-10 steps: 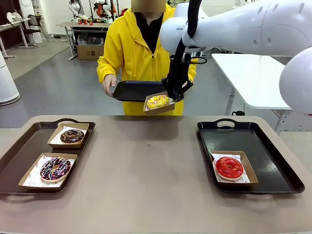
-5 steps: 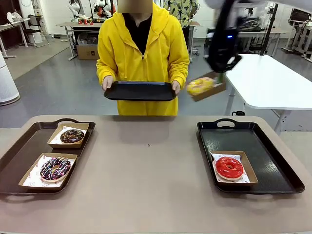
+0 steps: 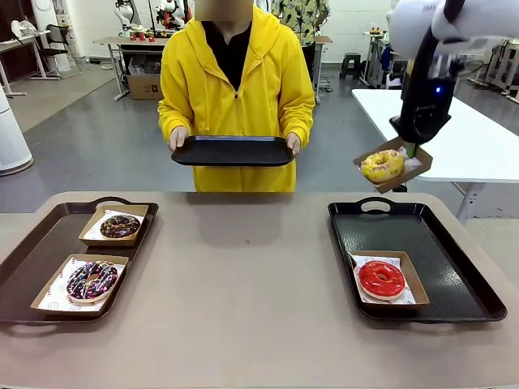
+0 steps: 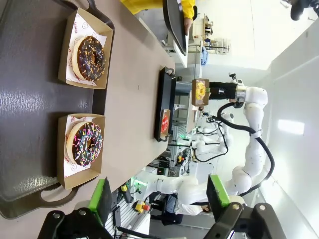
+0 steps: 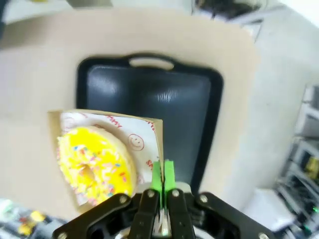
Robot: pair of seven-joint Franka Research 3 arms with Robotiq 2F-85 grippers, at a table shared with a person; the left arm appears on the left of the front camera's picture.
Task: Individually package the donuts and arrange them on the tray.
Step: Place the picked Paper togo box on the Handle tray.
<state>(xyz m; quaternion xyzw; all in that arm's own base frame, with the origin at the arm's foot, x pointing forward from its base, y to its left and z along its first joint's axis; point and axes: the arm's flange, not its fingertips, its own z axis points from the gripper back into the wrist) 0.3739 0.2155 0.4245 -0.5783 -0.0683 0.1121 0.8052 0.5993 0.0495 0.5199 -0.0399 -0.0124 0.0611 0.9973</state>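
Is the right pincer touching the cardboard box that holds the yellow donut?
Touching. In the right wrist view, the right pincer pinches the cardboard box by its wall, beside the yellow donut.

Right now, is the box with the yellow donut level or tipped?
Tipped. The right gripper pinches one wall of the box, held in the air, and the yellow donut faces the camera.

A brown table (image 3: 259, 324) carries two dark trays: left tray (image 3: 32, 267) with two cardboard boxes, far box (image 3: 139, 212) and near box (image 3: 49, 290); right tray (image 3: 454, 267) with one box (image 3: 412, 279). Beyond, a person in a yellow hoodie (image 3: 243, 73) holds a black tray (image 3: 233, 151). A white table (image 3: 454, 138) stands far right.
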